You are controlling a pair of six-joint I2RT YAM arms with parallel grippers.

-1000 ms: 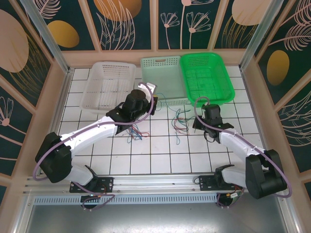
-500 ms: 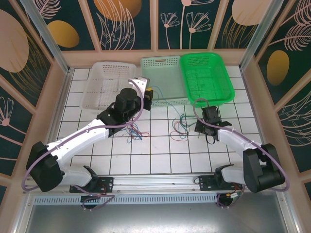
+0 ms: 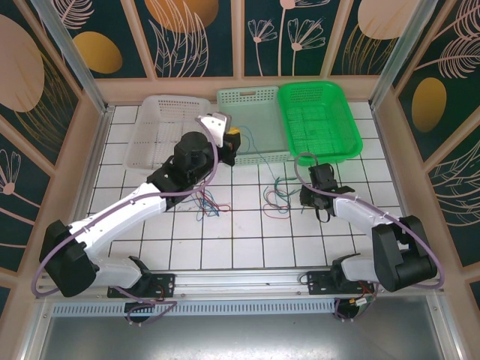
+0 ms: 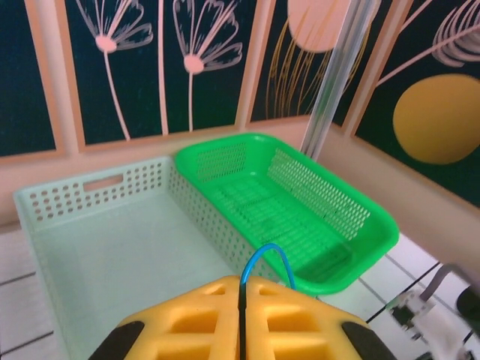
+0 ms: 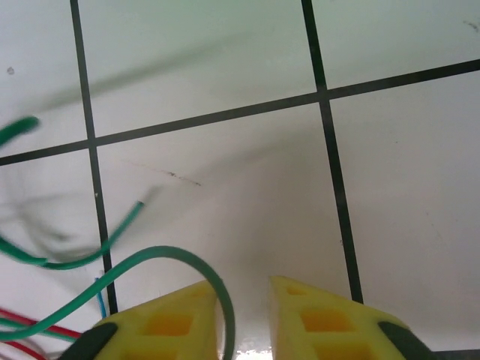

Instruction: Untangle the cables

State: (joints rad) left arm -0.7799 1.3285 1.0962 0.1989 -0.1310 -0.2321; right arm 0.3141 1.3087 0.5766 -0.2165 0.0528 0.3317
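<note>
We are viewing the left gripper's (image 4: 242,291) yellow fingers (image 4: 187,319) pressing together on a blue cable (image 4: 268,247), which is arching up in front of the pale green basket (image 4: 90,202) and the bright green basket (image 4: 315,187). The right gripper's (image 5: 244,300) fingers (image 5: 169,322) are standing slightly apart close over the tiled table (image 5: 225,60), with a green cable (image 5: 161,251) curving down between them. The other cables (image 3: 277,196) are lying tangled on the tiles between the arms.

Left basket (image 3: 166,101) and right basket (image 3: 319,85) flank the middle basket (image 3: 247,94) — the cables (image 3: 276,196) lie on the table (image 3: 247,240) before it.
</note>
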